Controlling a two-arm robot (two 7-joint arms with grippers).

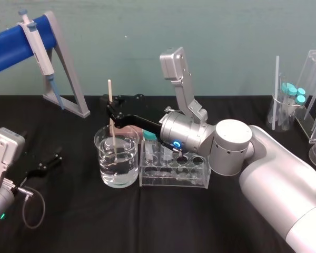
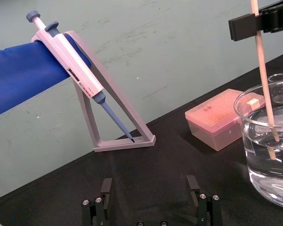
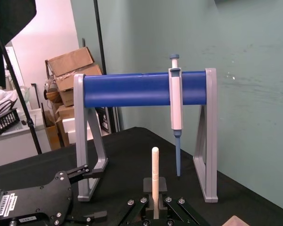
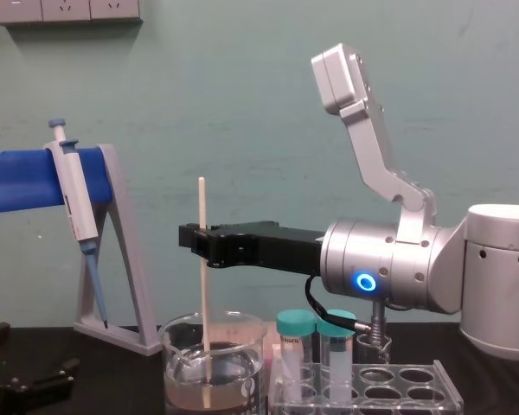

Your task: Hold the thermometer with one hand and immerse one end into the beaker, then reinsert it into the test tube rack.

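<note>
Lab (pipette (image 1: 38, 50), beaker (image 1: 127, 169), tube rack (image 1: 174, 178))

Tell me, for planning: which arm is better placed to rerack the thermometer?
Right: the right gripper holds the thermometer in the beaker beside the test tube rack; the left gripper lies open, farther off.

The right arm (image 1: 274, 174), lower right in the head view, is thick white-and-silver drums with a glowing blue ring (image 4: 364, 282) and a thin black cable (image 4: 310, 298). The right pincer (image 4: 203, 244) is long and black. The left pincer (image 2: 149, 188) is black with silver screws (image 2: 95, 200); a grey cable (image 1: 42, 205) loops lower left.
</note>
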